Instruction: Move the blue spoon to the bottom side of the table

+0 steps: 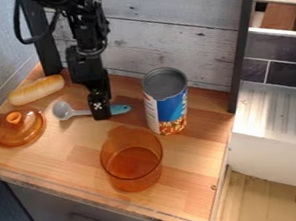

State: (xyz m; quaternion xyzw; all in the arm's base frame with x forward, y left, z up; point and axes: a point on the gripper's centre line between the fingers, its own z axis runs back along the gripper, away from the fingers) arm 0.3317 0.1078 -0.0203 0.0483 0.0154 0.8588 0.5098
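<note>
While your gripper (102,116) hangs over the handle of the blue spoon (81,112), you cannot tell whether its grip is wide, narrow or closed on it.

A blue-handled, grey-bowled spoon (82,112) is lying on the wooden table (68,152), left of frame centre. Its bowl is pointing left.

The black gripper (102,115) hangs down at the blue spoon (121,108), the can (168,102) at its three o'clock, the amber pot (132,165) at five.
</note>
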